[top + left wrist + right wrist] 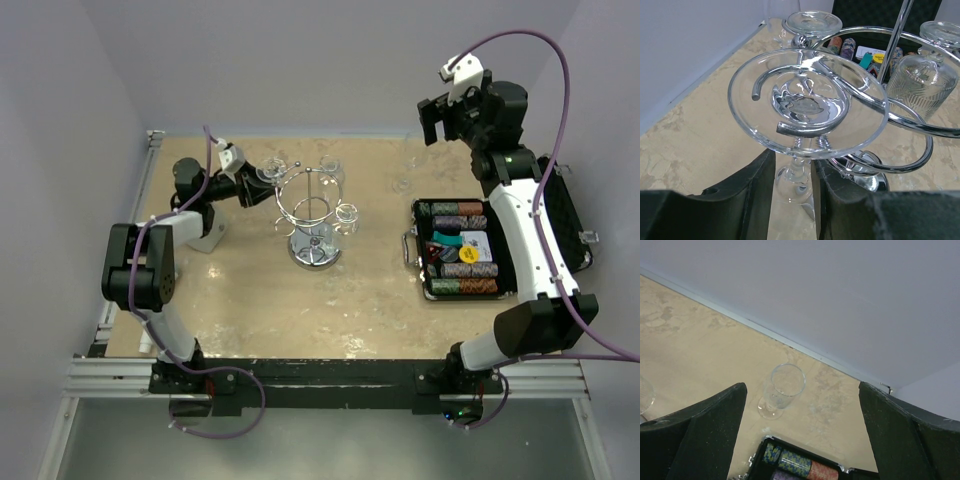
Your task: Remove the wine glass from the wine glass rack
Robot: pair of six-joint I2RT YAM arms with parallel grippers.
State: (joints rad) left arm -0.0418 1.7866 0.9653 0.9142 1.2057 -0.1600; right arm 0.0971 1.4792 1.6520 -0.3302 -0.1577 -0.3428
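The chrome wine glass rack (pixel 313 215) stands left of the table's middle, with its curled hooks (pixel 910 132) close in the left wrist view. A clear wine glass (pixel 270 175) hangs upside down from the left hook, its round foot (pixel 747 107) resting on the curl. My left gripper (pixel 793 162) reaches in just under that foot, one finger on each side of the stem. The right finger is close against the stem; a narrow gap shows at the left one. My right gripper (pixel 447 120) is raised high at the back right, wide open and holding nothing (pixel 802 387).
Two more glasses (pixel 332 170) (pixel 347 213) hang on the rack's far and right hooks. Another glass (pixel 781 390) stands upright on the table near the back wall. An open black case of poker chips (pixel 470 250) lies at the right.
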